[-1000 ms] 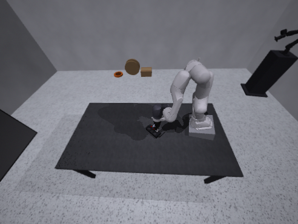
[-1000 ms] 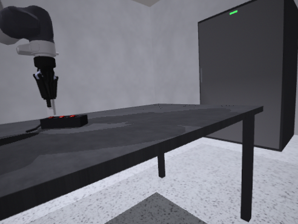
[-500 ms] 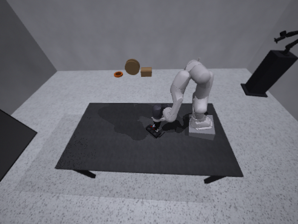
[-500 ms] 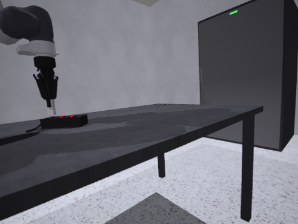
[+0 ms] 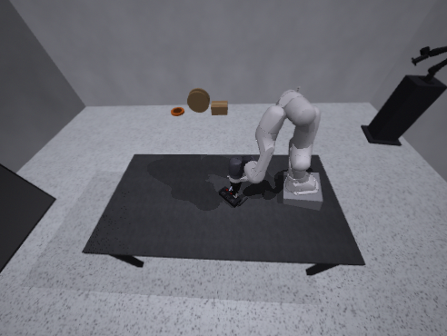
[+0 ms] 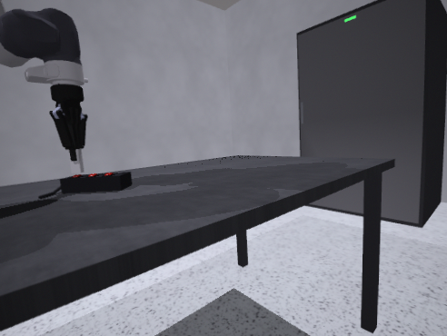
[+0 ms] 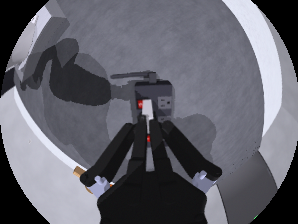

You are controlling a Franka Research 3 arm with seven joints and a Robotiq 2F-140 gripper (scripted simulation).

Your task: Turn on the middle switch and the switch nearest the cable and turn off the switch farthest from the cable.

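A black power strip point(image 6: 96, 181) lies flat on the dark table, with three red switches on top and its cable point(image 6: 49, 192) running off to the left. It also shows in the top view point(image 5: 233, 197) and in the wrist view point(image 7: 153, 99). My gripper point(image 6: 80, 167) is shut and empty, pointing straight down. Its fingertips hover just above the strip's cable end, near the switch closest to the cable. In the wrist view the closed fingertips point(image 7: 148, 117) cover part of the strip. I cannot tell the position of each switch.
The robot base point(image 5: 302, 188) stands on the table's right side. A dark cabinet point(image 6: 368, 109) stands beyond the table. A brown disc point(image 5: 198, 100), a box point(image 5: 219, 107) and an orange ring point(image 5: 178, 111) lie on the far floor.
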